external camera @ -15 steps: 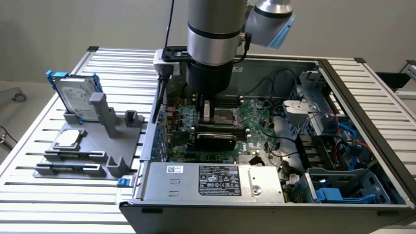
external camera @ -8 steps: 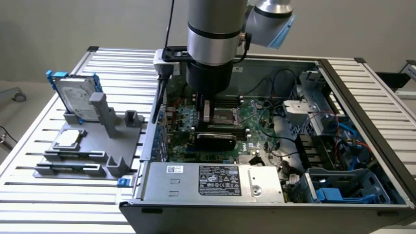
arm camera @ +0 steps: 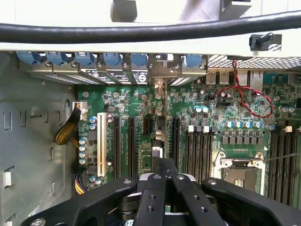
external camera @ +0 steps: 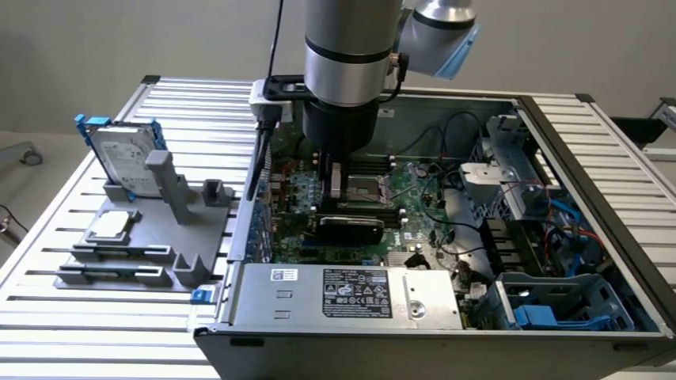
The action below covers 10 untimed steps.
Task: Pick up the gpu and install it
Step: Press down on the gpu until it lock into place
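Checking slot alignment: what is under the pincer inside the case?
The gpu, not gripped by the pincer, sits on the green motherboard with its black slots. The slot directly beneath is covered by the gpu.

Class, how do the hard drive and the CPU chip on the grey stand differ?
The hard drive stands on edge; the CPU chip lies flat. The hard drive is larger and blue-framed; the CPU chip is small and square. Both are silver and sit on the grey stand.
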Motion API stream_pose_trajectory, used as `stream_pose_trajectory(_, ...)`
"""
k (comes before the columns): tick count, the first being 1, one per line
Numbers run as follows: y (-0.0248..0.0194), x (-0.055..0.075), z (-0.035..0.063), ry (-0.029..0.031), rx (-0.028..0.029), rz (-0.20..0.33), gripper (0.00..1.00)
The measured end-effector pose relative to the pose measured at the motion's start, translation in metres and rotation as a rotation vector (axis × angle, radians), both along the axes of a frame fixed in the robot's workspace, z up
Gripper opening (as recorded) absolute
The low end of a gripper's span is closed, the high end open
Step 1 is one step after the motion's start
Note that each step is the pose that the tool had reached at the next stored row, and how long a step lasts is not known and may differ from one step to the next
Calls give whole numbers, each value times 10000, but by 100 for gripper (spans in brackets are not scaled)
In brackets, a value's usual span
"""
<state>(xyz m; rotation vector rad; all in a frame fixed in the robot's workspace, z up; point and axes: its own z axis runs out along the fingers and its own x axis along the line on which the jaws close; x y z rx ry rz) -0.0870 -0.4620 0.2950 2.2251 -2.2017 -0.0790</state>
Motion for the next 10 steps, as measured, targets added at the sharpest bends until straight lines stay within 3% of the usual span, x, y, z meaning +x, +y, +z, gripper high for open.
stream_pose_trajectory(5, 14, 0, -5, -3, 1, 0, 11)
stream_pose_trajectory(10, 34, -2, -91, -45, 0, 2, 11)
